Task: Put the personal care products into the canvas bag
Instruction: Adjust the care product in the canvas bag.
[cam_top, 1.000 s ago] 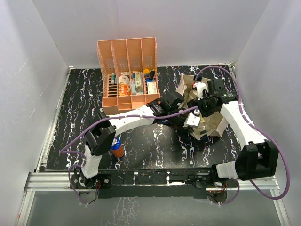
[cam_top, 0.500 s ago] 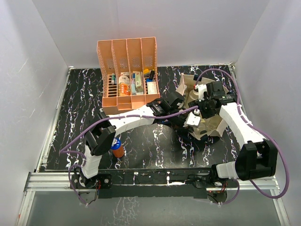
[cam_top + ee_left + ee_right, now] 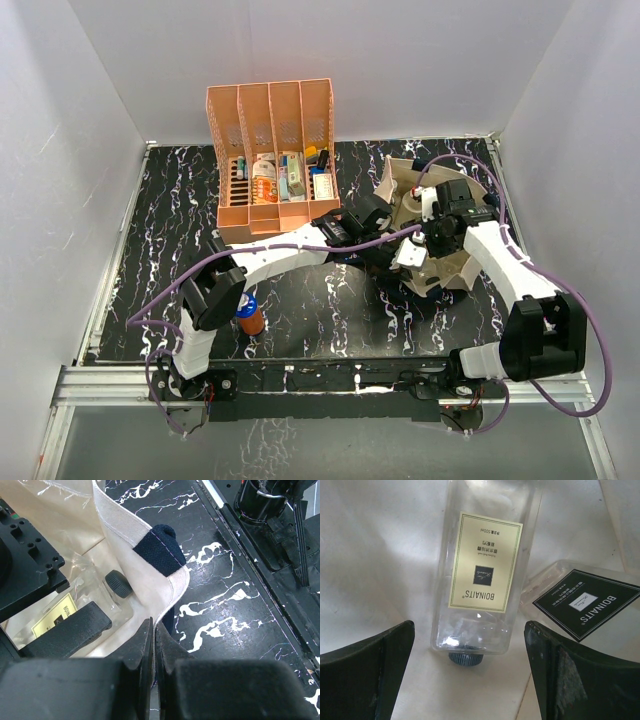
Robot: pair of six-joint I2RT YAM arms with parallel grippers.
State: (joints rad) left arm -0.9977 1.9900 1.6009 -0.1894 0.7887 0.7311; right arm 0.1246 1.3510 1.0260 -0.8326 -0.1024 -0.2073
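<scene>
The cream canvas bag (image 3: 462, 266) lies open at the right of the table. My left gripper (image 3: 154, 626) is shut on the bag's rim (image 3: 125, 527), just below a navy strap (image 3: 161, 548). My right gripper (image 3: 470, 628) hangs open over the bag's mouth, its fingers (image 3: 375, 652) apart and touching nothing. Inside lie a clear bottle with a cream label (image 3: 484, 565), dark cap (image 3: 465, 658) toward me, and a second clear bottle with a black label (image 3: 580, 600). An orange-brown, blue-capped bottle (image 3: 250, 316) stands by the left arm's base.
An orange four-slot file rack (image 3: 270, 120) stands at the back left with several small bottles and packs in its slots. White walls close in the black marbled table (image 3: 170, 230). A purple cable (image 3: 300, 255) runs along the left arm.
The right arm has come down a little over the bag, still open. The left gripper keeps its hold on the rim without moving.
</scene>
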